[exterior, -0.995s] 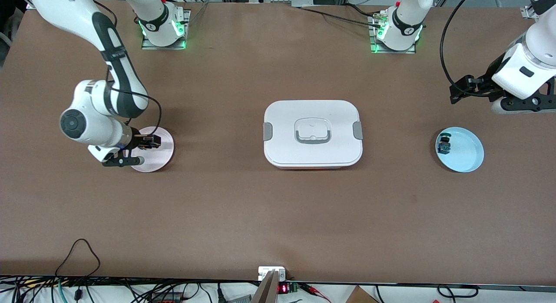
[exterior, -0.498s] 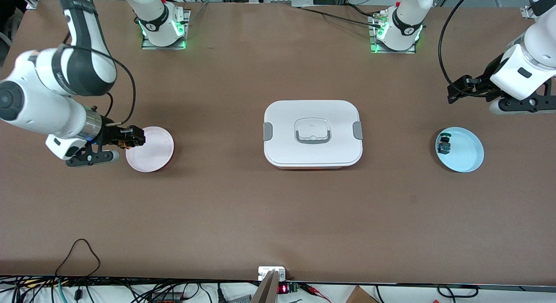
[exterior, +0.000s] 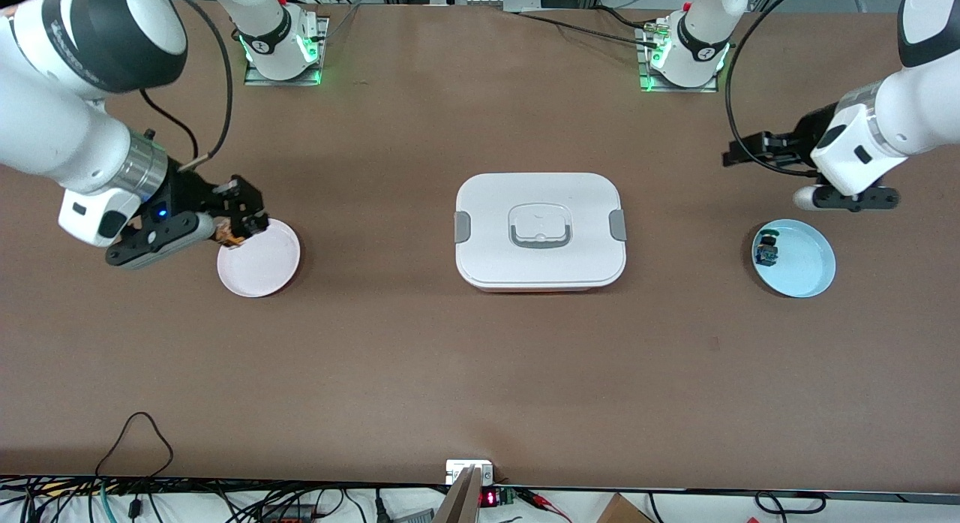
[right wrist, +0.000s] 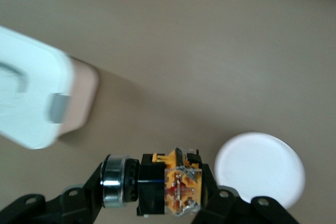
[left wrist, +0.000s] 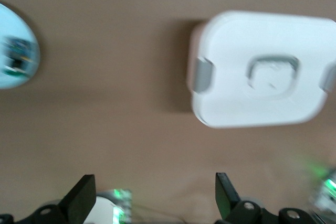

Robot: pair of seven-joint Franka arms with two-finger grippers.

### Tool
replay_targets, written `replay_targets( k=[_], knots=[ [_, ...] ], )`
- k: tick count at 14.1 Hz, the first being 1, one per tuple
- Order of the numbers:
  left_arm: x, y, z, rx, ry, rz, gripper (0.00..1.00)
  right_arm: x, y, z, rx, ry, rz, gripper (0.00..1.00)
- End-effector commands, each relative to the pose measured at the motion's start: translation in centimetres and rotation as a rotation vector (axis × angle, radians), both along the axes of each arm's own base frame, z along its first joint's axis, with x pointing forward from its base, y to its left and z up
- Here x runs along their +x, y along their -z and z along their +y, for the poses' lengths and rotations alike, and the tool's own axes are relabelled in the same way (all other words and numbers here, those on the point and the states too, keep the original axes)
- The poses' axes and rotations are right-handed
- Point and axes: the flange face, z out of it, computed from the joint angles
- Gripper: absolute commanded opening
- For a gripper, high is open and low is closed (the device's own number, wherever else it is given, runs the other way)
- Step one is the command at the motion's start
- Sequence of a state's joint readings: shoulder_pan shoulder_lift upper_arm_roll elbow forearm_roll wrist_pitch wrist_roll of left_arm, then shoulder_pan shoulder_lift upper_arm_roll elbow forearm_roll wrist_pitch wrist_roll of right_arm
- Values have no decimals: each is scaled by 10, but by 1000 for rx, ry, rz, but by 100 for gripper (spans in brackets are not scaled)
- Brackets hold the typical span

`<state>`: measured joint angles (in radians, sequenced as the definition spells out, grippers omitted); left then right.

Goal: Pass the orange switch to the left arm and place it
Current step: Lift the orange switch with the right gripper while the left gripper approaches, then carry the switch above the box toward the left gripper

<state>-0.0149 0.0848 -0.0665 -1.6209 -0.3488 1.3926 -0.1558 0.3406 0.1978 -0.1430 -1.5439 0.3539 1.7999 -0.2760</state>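
A robotics lab: bolted arm bases [exterior: 281,46], brown test table [exterior: 480,358], loose cables [exterior: 135,440].

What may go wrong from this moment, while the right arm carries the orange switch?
1. The right gripper holds the orange switch up over the pink plate's edge; a loose grip may drop it.
2. The box stands mid-table, between the arms; a low, straight path may hit it.
3. The left gripper is open above bare table; a poorly aligned handover may fail.
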Motion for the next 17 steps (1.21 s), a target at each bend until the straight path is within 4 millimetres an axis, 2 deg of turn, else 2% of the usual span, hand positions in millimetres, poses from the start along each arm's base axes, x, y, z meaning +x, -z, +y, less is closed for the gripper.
replay_targets(
  k=[1,4,8,9,10,12,14,17],
  knots=[
    [0,-8,-20,-193,-4,59,100,-4,-21,26,210,-180,-91,1],
    [9,-16,-43,-491,-67,87,100,-5,-25,57,419,-465,-293,1],
    [37,-12,-71,-792,-243,51,100,-17,-9,98,685,-751,-512,0],
    [42,-2,-86,-845,-285,60,100,-18,-8,109,763,-752,-551,0],
    [48,0,-94,-885,-322,54,100,-19,-5,121,841,-736,-576,0],
    [52,1,-124,-929,-376,26,100,-26,-6,143,981,-678,-597,0],
    [53,4,-162,-993,-415,-35,100,-30,-3,163,1057,-657,-621,0],
    [46,3,-195,-1013,-433,-63,100,-28,13,178,1108,-684,-714,0]
  ],
)
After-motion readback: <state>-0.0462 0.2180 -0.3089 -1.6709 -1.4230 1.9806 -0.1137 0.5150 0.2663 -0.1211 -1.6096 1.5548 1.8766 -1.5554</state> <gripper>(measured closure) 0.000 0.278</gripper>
